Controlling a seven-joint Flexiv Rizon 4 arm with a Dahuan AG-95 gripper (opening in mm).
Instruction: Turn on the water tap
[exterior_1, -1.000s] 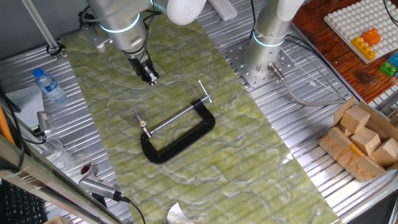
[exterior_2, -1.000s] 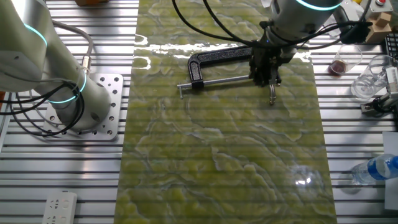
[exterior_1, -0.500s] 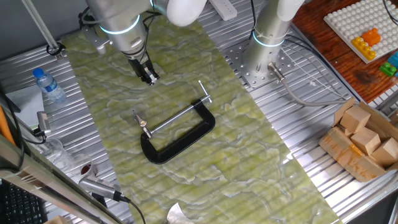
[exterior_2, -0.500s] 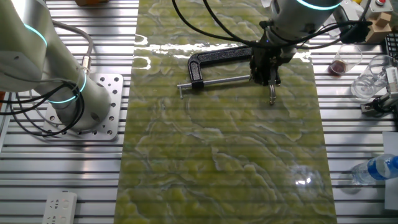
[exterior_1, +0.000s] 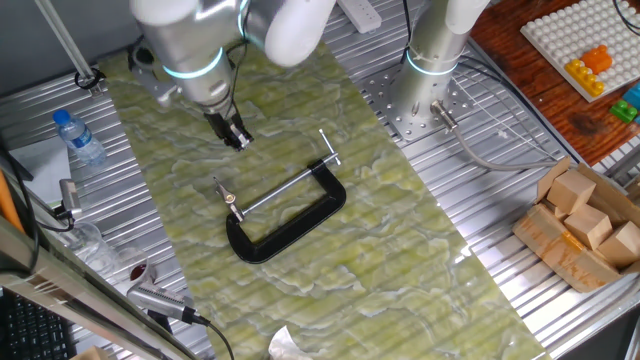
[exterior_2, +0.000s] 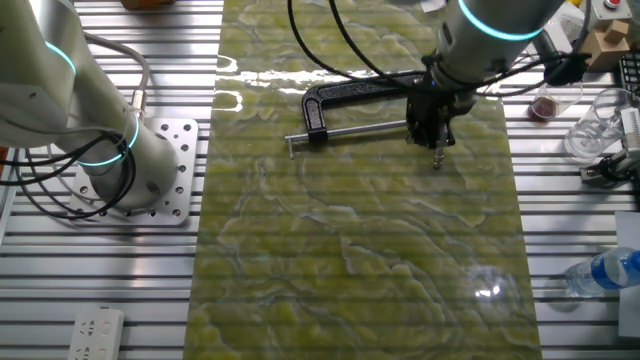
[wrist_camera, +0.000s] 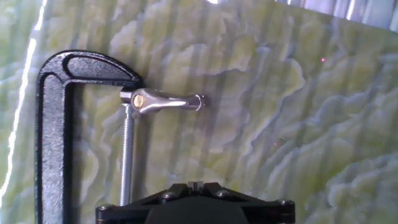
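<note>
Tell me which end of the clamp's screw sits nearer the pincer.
The end carrying the small silver lever; the T-bar handle end lies farther from the pincer.

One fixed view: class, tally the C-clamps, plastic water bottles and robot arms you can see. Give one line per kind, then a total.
Black C-clamp: 1
Plastic water bottle: 1
Robot arm: 1
Total: 3
</note>
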